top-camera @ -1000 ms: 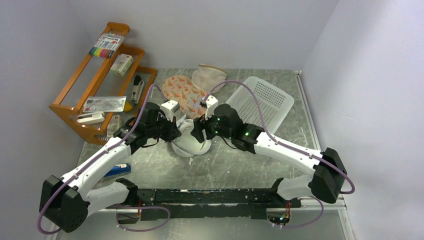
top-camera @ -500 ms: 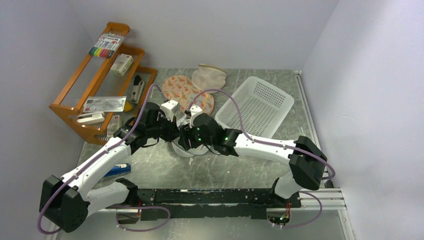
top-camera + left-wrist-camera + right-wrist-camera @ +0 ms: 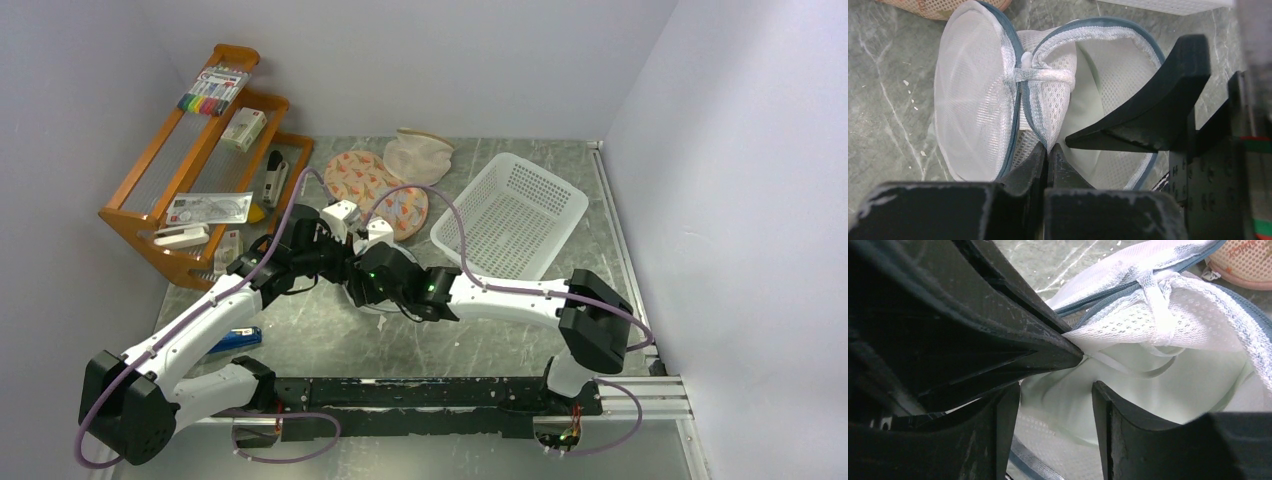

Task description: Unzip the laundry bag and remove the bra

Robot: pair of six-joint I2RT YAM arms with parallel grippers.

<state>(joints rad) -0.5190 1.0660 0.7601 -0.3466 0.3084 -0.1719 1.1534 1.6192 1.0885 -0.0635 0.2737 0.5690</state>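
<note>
The laundry bag (image 3: 973, 90) is white mesh with a grey-blue zip rim, and it lies unzipped and gaping at the table's middle (image 3: 378, 307). My left gripper (image 3: 1048, 147) is shut on the bag's upper rim and holds it up; in the top view it is at the bag's left (image 3: 345, 268). My right gripper (image 3: 1055, 387) is open, its fingers reaching into the bag's mouth (image 3: 1168, 320) over smooth pale fabric and a thin pale strap. In the top view the right gripper (image 3: 362, 285) covers most of the bag. No black bra shows.
An orange floral pouch (image 3: 375, 190) and a beige mesh pouch (image 3: 420, 152) lie behind the bag. A white plastic basket (image 3: 520, 215) sits to the back right. A wooden rack (image 3: 200, 170) with stationery stands at the left. A blue item (image 3: 237, 340) lies near the left arm.
My right arm has swung left from the bag's right side onto the bag, its open fingers now in the opening. My left gripper has kept its hold without moving.
</note>
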